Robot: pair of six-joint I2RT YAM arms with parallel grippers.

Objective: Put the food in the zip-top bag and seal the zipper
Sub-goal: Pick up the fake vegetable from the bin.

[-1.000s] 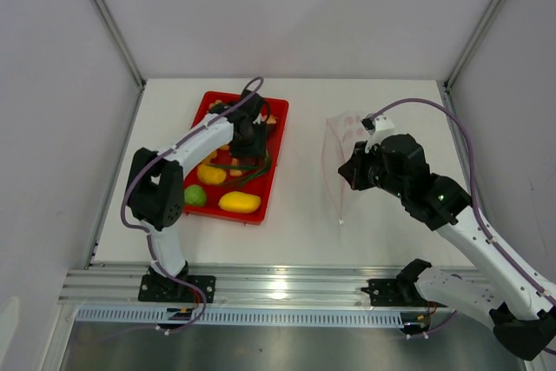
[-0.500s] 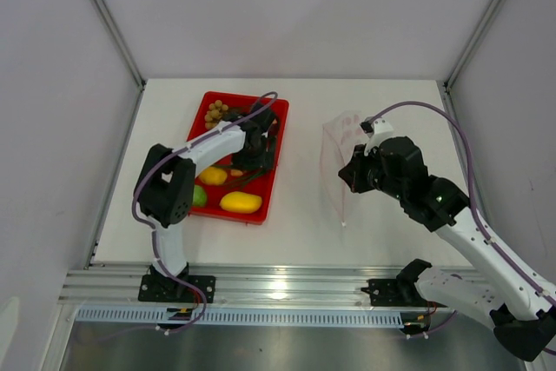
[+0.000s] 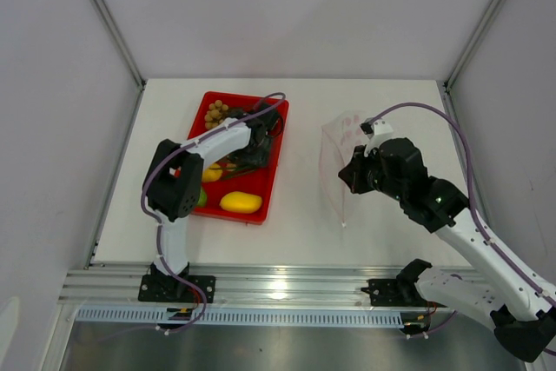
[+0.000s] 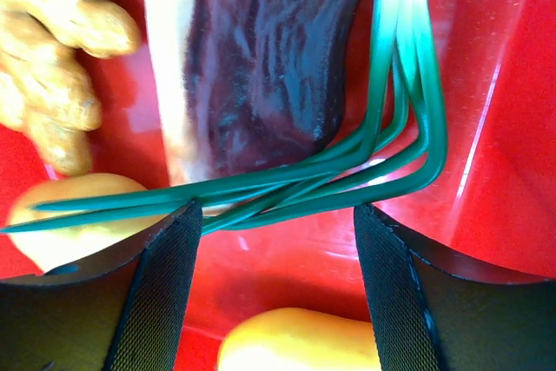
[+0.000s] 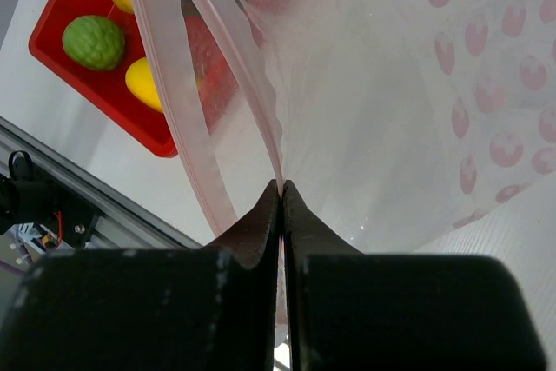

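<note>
The red tray (image 3: 271,158) holds the food: a yellow mango (image 3: 240,202), a green lime (image 3: 200,197) and a beige-brown grape cluster (image 3: 215,112). My left gripper (image 3: 252,152) is low over the middle of the tray. In the left wrist view it (image 4: 276,219) is open and empty, its fingers astride the green onion (image 4: 400,110), with the reddish meat slice (image 4: 261,49) just beyond and a yellow fruit (image 4: 295,341) below. My right gripper (image 3: 349,171) is shut (image 5: 282,188) on the mouth edge of the zip-top bag (image 3: 334,149), holding it up with the mouth open. The pinkish zipper (image 5: 187,128) is unsealed.
Grey walls and metal frame posts enclose the white table (image 3: 304,223). The tray lies left of the bag. Past the bag's left edge the right wrist view shows the lime (image 5: 94,41), the mango (image 5: 143,80) and the tray's corner (image 5: 148,141). An aluminium rail (image 3: 278,288) runs along the near edge.
My left gripper has moved lower over the green onion. The right gripper and bag have barely moved.
</note>
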